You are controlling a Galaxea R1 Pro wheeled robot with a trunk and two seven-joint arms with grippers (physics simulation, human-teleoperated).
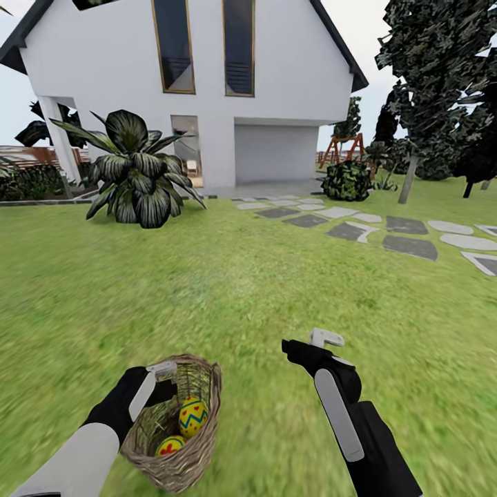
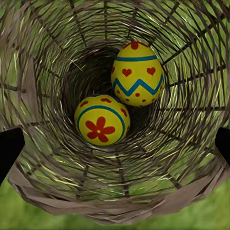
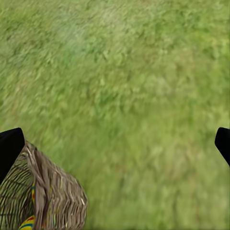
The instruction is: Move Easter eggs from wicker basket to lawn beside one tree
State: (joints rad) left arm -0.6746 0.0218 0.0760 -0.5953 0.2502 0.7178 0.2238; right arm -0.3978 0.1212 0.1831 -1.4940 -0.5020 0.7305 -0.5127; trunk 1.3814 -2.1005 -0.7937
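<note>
The wicker basket (image 1: 185, 471) is held above the lawn (image 1: 228, 290) just in front of me, to the left. Two Easter eggs lie inside it: one with a blue zigzag (image 1: 193, 416) (image 2: 137, 73) and one with a red flower (image 1: 170, 446) (image 2: 101, 120). My left gripper (image 1: 160, 385) (image 2: 115, 146) holds the basket at its mouth, pointing down at the eggs. My right gripper (image 1: 314, 346) (image 3: 115, 143) is open and empty above bare grass, right of the basket (image 3: 57, 196). A tree (image 1: 408, 176) with a grey trunk stands far off at the right.
A white house (image 1: 207, 103) is ahead, with a large leafy plant (image 1: 138, 172) to the front left. A stepping-stone path (image 1: 386, 235) crosses the grass at right, near a dark shrub (image 1: 346, 181). Open grass stretches between me and these.
</note>
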